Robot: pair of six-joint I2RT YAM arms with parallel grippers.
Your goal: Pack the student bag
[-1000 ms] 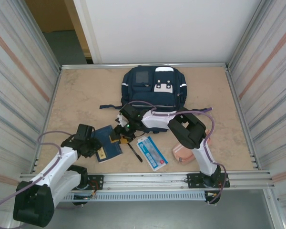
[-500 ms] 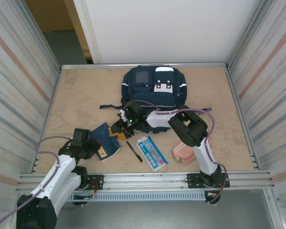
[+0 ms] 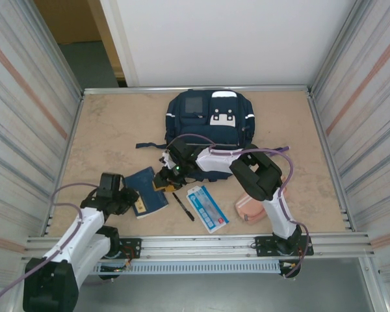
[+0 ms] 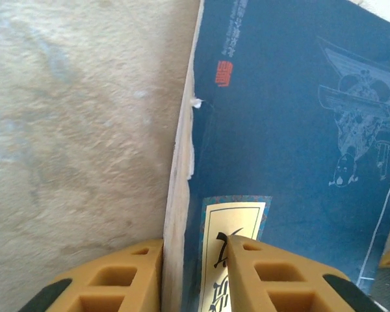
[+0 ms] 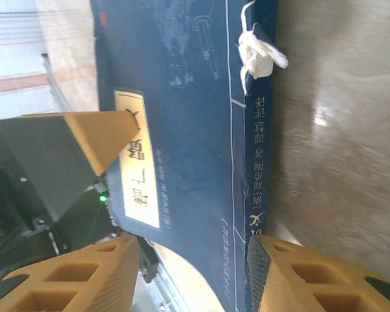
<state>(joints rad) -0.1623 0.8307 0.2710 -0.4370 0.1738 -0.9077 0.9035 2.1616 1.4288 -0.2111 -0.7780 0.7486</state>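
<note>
The left gripper (image 3: pixel 125 196) lies low at the end of its outstretched arm, its yellow fingers (image 4: pixel 110 283) narrowly apart. Close in front of it, the right gripper (image 3: pixel 161 182) points downward (jaws set wide), with its arm folded sharply at the elbow behind.

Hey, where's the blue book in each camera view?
Top external: book lower left of centre.
Left wrist: book on the right, page edge up the middle.
Right wrist: book runs down the centre.
Shared landmark: cream label on its cover.
</note>
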